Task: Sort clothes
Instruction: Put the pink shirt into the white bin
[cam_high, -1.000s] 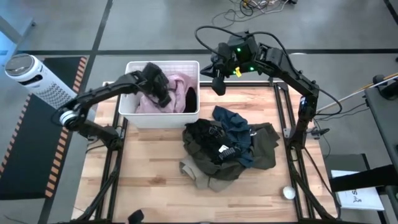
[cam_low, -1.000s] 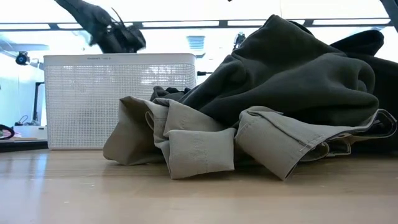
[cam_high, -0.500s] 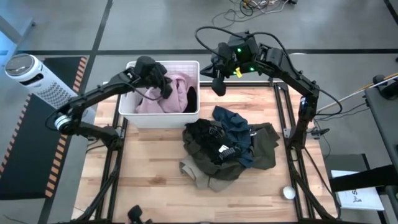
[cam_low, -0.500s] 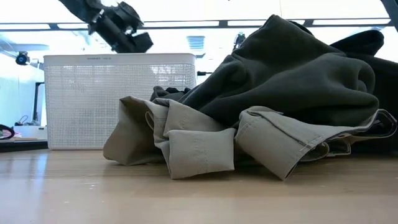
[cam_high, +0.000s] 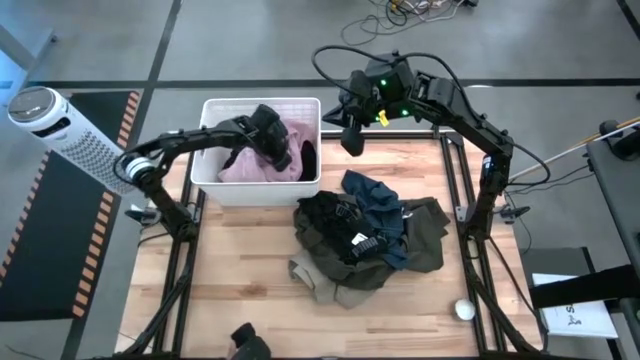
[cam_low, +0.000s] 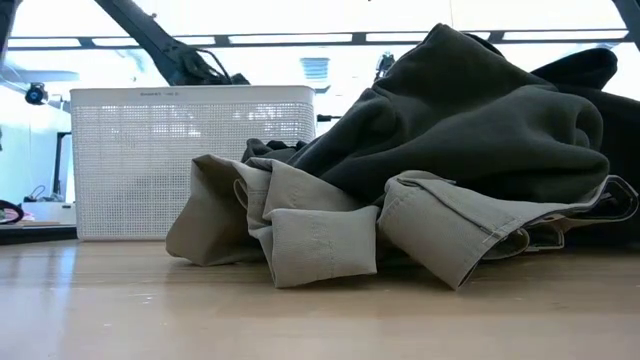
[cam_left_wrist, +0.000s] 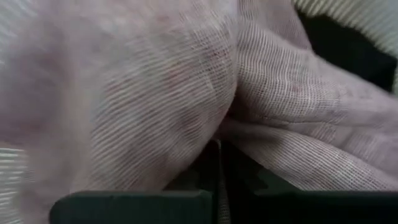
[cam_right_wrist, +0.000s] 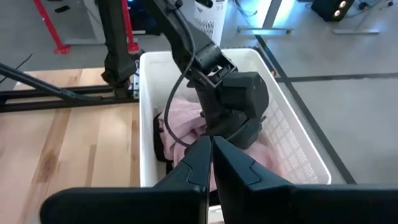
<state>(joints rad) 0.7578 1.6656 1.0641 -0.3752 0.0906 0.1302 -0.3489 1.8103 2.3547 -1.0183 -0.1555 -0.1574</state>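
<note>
A white basket (cam_high: 208, 150) stands at the table's far left and holds a pale pink garment (cam_high: 293, 133) and something black (cam_high: 306, 158). My left gripper (cam_high: 278, 155) is down inside the basket, shut, with its tips at the pink garment (cam_left_wrist: 155, 93). The right wrist view also shows it there (cam_right_wrist: 239, 115). My right gripper (cam_high: 348, 138) hangs shut and empty above the table's far edge, right of the basket. A pile of black, navy, olive and beige clothes (cam_high: 365, 235) lies on the table's middle, and fills the low view (cam_low: 420, 170). My left gripper meets the pink garment from above, pointing down into the basket. Its shut fingertips (cam_left_wrist: 205, 165) stand against a crease of the cloth (cam_left_wrist: 233, 118). I cannot tell whether any cloth is caught between them. The garment lies in the basket.
A small white ball (cam_high: 464, 309) lies near the table's near right corner. A white cylinder (cam_high: 55, 125) stands on the floor left of the table. Bare wood (cam_high: 230, 270) lies left of and nearer than the pile.
My left gripper came down farther right onto the pink garment. My right arm and the pile have kept still.
</note>
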